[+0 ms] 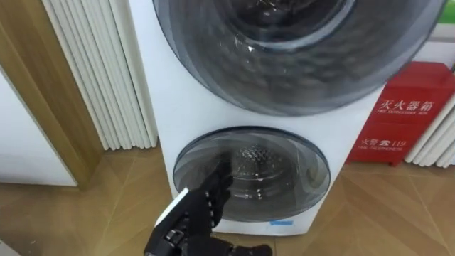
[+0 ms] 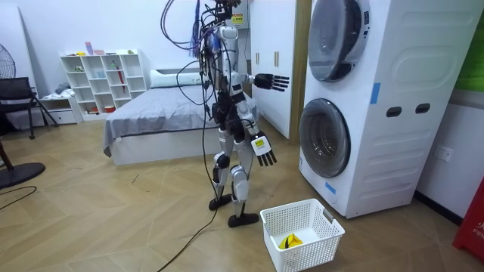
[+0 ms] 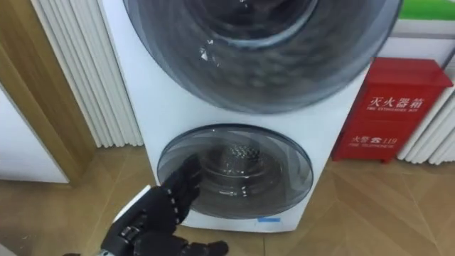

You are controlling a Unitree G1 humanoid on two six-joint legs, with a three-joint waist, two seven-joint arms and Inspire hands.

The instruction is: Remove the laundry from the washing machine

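A: Left eye?
B: Left hand [image 1: 193, 212] released, fingers straight, empty. Lower door [image 1: 284, 171] shut, at its 1 o'clock. Clothes behind the glass: can't tell.
A: Room?
B: Right hand [image 2: 263, 149] hangs relaxed, empty. The left is nearer the washing machine [image 2: 393, 113]. Yellow item [image 2: 289, 242] in basket [image 2: 310, 253], at 5 o'clock of the right.
A: Right eye?
B: Same.

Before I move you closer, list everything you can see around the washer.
washing machine: one, white, two stacked round doors, before the robot
basket: one, white, floor beside machine
yellow item: one, in basket
box: one, red, floor right of machine
bed: one, grey, behind robot
shelf: one, white, far wall
chair: one, black, room view's left
left hand: one, black, open, held toward machine
right hand: one, black, open, lowered at side
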